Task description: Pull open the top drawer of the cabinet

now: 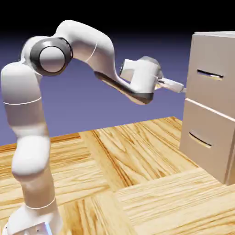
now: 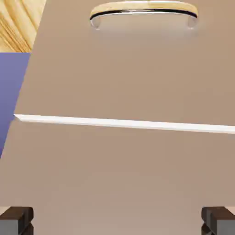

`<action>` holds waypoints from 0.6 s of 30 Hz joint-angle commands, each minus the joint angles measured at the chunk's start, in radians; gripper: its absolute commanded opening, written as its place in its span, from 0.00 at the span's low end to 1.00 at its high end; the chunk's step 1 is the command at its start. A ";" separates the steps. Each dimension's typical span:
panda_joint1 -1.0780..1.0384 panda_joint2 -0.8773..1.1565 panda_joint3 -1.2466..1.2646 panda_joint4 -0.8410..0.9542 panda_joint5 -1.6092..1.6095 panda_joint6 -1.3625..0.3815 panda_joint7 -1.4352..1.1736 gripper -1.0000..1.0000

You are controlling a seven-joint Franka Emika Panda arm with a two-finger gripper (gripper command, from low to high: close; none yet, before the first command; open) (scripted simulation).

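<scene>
The pale beige cabinet point(image 1: 230, 170) stands at the exterior view's right. Its top drawer point(image 1: 215, 94) carries a thin dark bar handle point(image 1: 210, 74). My gripper point(image 1: 182, 87) points at the drawer front, just short of it and below and left of that handle. The hand view is rolled upside down. There the top drawer point(image 2: 117, 174) fills the lower half, and its handle is out of frame. Above a white seam lies the lower drawer point(image 2: 137, 69) with its handle point(image 2: 143, 10). My gripper point(image 2: 117, 223) is open, its fingertips point(image 2: 16, 219) wide apart with nothing between them.
The lower drawer point(image 1: 206, 151) with its own dark handle point(image 1: 200, 140) sits under the top one. A wooden table point(image 1: 137, 183) spreads below the arm, and the cabinet rests on it. The white arm point(image 1: 32, 137) rises at the left.
</scene>
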 commanded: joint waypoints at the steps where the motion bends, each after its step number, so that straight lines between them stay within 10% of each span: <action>1: -0.005 0.014 0.008 0.019 -0.044 -0.004 -0.034 0.50; 18: -0.095 0.243 0.137 0.349 -0.783 -0.064 -0.604 0.50</action>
